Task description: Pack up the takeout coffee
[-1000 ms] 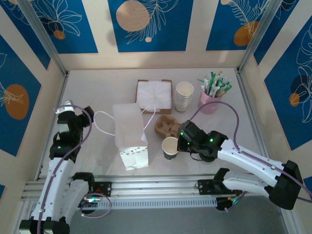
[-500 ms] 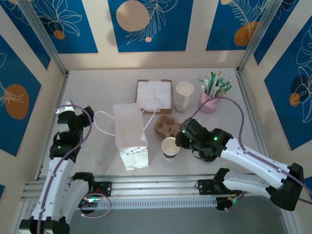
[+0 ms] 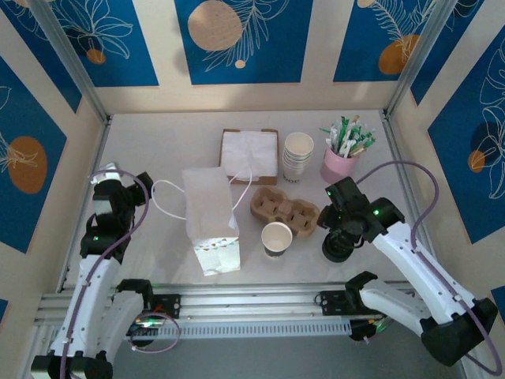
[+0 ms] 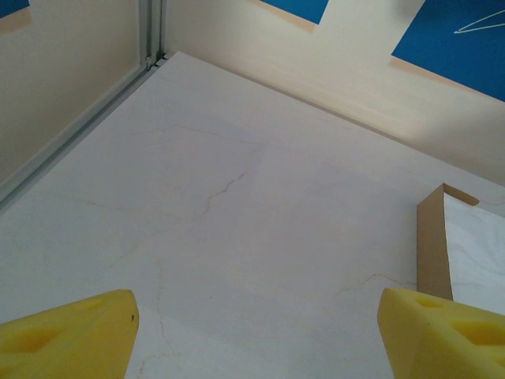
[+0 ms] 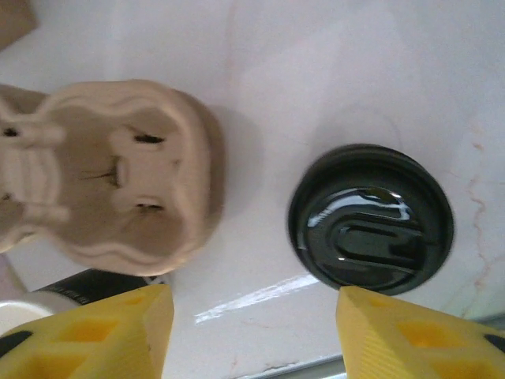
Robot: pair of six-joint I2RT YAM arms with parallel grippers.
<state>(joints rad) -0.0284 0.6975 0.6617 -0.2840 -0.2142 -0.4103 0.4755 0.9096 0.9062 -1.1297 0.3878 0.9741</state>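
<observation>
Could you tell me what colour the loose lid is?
Black lid, glossy; best in the right wrist view.

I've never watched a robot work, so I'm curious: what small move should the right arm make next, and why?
Probably centre the open right end effector over the black lid and lower to grasp it: the lid lies loose on the table beside the cup carrier, and the cup stands uncovered.

No text could be read anywhere. Small white lettering ran along the dark band at the foot of the paper cup, but it was too blurred to make out. The white paper bag bore faint marks low on its front, too small to read.
</observation>
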